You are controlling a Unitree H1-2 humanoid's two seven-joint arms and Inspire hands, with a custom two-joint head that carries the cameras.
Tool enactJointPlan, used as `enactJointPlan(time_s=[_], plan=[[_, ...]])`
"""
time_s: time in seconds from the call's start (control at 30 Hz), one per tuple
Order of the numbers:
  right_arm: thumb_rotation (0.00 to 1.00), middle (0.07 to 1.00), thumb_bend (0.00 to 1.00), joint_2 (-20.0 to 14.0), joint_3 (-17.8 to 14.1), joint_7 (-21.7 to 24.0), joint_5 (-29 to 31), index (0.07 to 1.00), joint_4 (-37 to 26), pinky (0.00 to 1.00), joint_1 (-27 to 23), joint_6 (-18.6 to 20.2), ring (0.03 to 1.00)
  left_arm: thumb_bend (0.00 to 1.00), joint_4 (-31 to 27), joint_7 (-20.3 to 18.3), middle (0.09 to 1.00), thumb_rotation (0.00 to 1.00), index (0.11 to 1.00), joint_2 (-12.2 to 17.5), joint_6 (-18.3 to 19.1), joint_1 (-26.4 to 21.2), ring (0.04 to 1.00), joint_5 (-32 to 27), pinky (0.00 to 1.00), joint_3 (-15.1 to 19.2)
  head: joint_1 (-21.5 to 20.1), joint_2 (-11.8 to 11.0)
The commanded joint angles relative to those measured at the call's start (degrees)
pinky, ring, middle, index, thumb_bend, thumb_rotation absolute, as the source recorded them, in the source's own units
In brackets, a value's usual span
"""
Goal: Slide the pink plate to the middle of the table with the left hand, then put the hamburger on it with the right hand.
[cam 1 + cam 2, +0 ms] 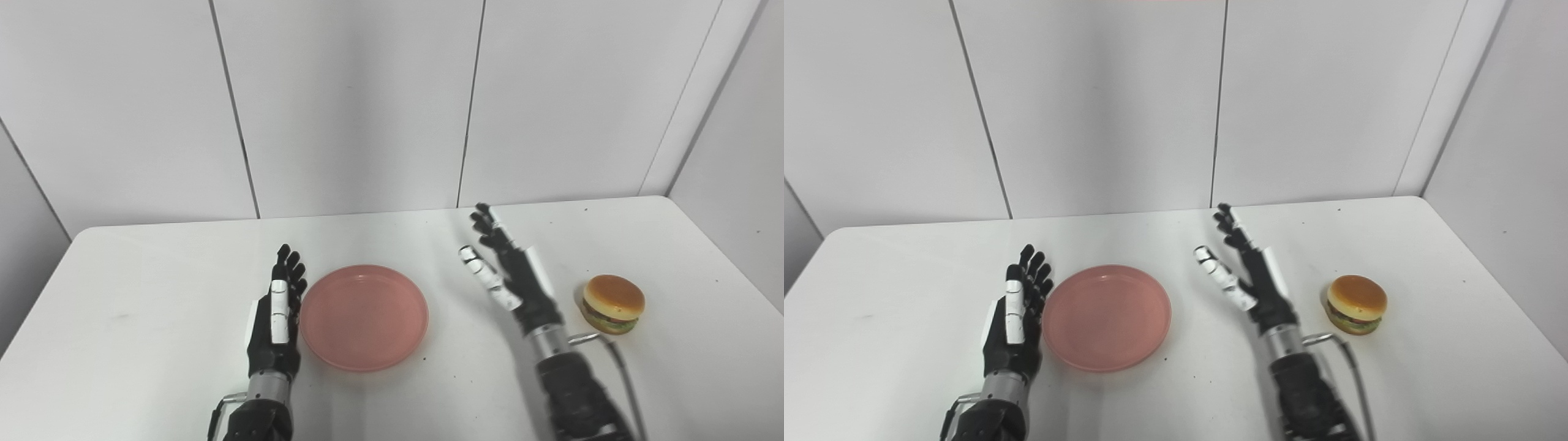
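The pink plate [364, 316] lies flat on the white table, a little left of the table's middle. My left hand [278, 318] stands edge-on right against the plate's left rim, fingers straight and apart, holding nothing. The hamburger [612, 304] sits upright on the table at the right. My right hand [511, 275] hovers between the plate and the hamburger, open, with its fingers spread and pointing toward the wall, a short gap from the burger.
The white table [153, 288] ends at rounded far corners against a panelled white wall [355, 104]. A thin cable [621, 361] loops off my right wrist near the hamburger. A few small dark specks dot the tabletop.
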Motion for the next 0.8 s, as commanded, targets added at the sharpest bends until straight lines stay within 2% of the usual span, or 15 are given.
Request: enactJointPlan(time_s=[0.0,0.07,0.1,0.17,0.23,0.3,0.33,0.4,0.5,0.6,0.77], plan=[[0.70,0.878,0.68,-3.27,-0.63,1.28,-3.11,0.909,-4.33,0.80,-1.95,3.21,0.862,0.70,4.11,0.70,1.000,1.00,1.000,-0.67,-2.84,2.68,1.000,1.43,1.00,-0.63,1.53,-0.47],[0.56,0.855,0.67,-5.84,-0.89,1.10,-7.43,0.874,-6.58,0.79,-1.25,6.38,0.844,0.72,4.06,1.48,1.000,1.00,1.000,-1.19,-2.27,2.67,1.000,2.00,1.00,-0.70,2.27,-0.89],[0.54,0.855,0.67,-6.91,-1.29,1.55,-8.41,0.873,-7.64,0.79,-0.94,8.56,0.844,0.72,4.02,1.89,1.000,1.00,1.000,-1.58,-1.92,2.67,1.000,2.01,1.00,-0.56,2.32,-1.16],[0.43,0.877,0.70,-8.61,-2.16,2.58,-9.37,0.869,-8.76,0.81,-0.60,12.32,0.871,0.72,4.31,2.53,1.000,1.00,1.000,-2.03,-2.15,2.61,1.000,2.09,1.00,-0.45,2.11,-1.30],[0.39,0.894,0.73,-9.95,-2.75,1.93,-10.86,0.863,-8.15,0.79,-0.48,12.69,0.883,0.71,4.90,2.83,1.000,1.00,1.000,-2.02,-2.72,2.50,1.000,2.27,1.00,-0.52,1.36,-1.69],[0.39,0.877,0.77,-11.05,-3.00,0.84,-13.63,0.848,-7.85,0.74,-0.45,13.07,0.846,0.70,5.07,2.88,1.000,1.00,1.000,-1.83,-2.85,2.50,1.000,2.54,1.00,-0.66,0.54,-1.94],[0.36,0.867,0.79,-11.29,-3.21,0.64,-14.31,0.845,-7.96,0.78,-0.44,13.30,0.840,0.71,4.96,2.82,1.000,1.00,1.000,-1.71,-2.78,2.58,1.000,2.66,1.00,-0.71,-0.63,-2.14],[0.33,0.870,0.79,-12.12,-3.80,1.07,-14.64,0.847,-8.34,0.78,-0.42,13.39,0.846,0.70,5.01,2.58,1.000,1.00,1.000,-1.38,-3.07,2.69,1.000,2.71,1.00,-0.69,-2.09,-2.16],[0.32,0.876,0.82,-13.65,-3.85,3.13,-16.98,0.853,-10.56,0.79,0.02,16.78,0.879,0.69,5.52,1.77,1.000,1.00,1.000,-0.94,-3.71,2.71,1.000,1.61,1.00,-0.19,-5.37,-2.27],[0.32,0.890,0.84,-14.92,-3.50,5.87,-18.27,0.858,-12.46,0.82,0.35,20.65,0.915,0.69,5.68,0.88,1.000,1.00,1.000,-0.52,-3.84,2.86,0.995,0.66,1.00,0.25,-6.70,-2.32],[0.33,0.893,0.85,-15.50,-2.99,7.54,-18.37,0.872,-12.69,0.80,0.38,21.54,0.907,0.70,5.98,-0.22,1.000,1.00,1.000,0.48,-3.65,2.87,0.997,-0.22,1.00,0.47,-8.98,-2.48]])
